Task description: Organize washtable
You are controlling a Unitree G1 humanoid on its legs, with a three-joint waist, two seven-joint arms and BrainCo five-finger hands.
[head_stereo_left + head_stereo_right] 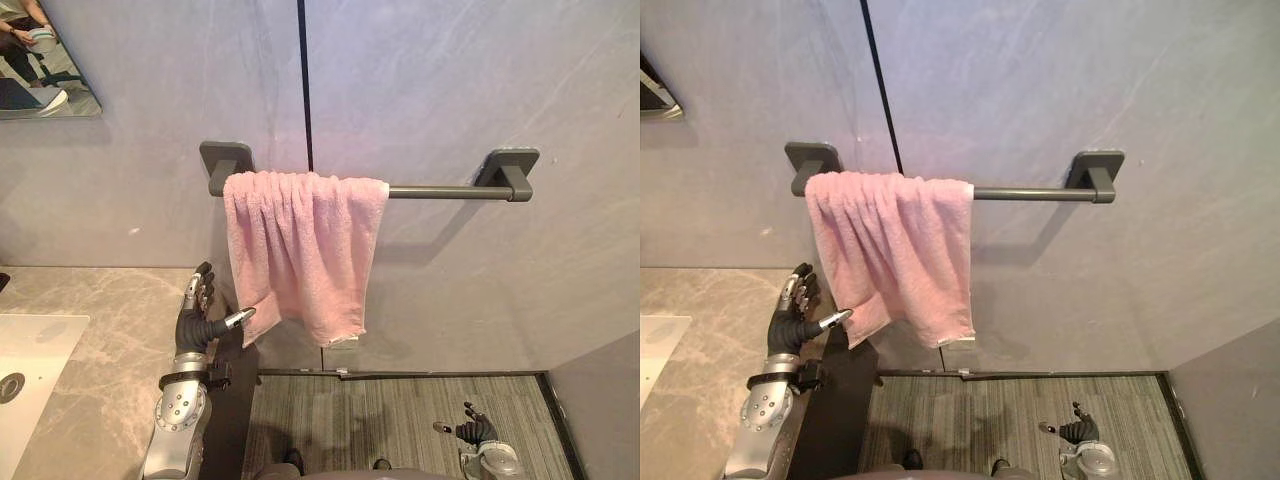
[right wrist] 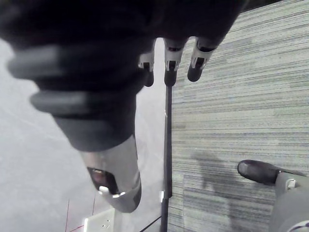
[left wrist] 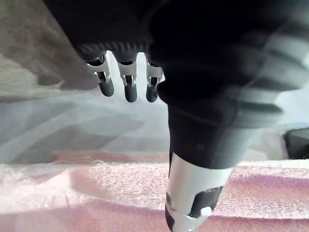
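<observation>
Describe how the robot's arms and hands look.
The left arm and right arm are silver-grey metal. The left hand and right hand each have a dark ribbed cover over back and wrist, slim silver fingers ending in dark tips, and a silver thumb set apart.

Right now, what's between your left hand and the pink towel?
Nothing. In the left eye view the open left hand points its thumb at the towel, tip by its lower corner; contact I cannot tell.
</observation>
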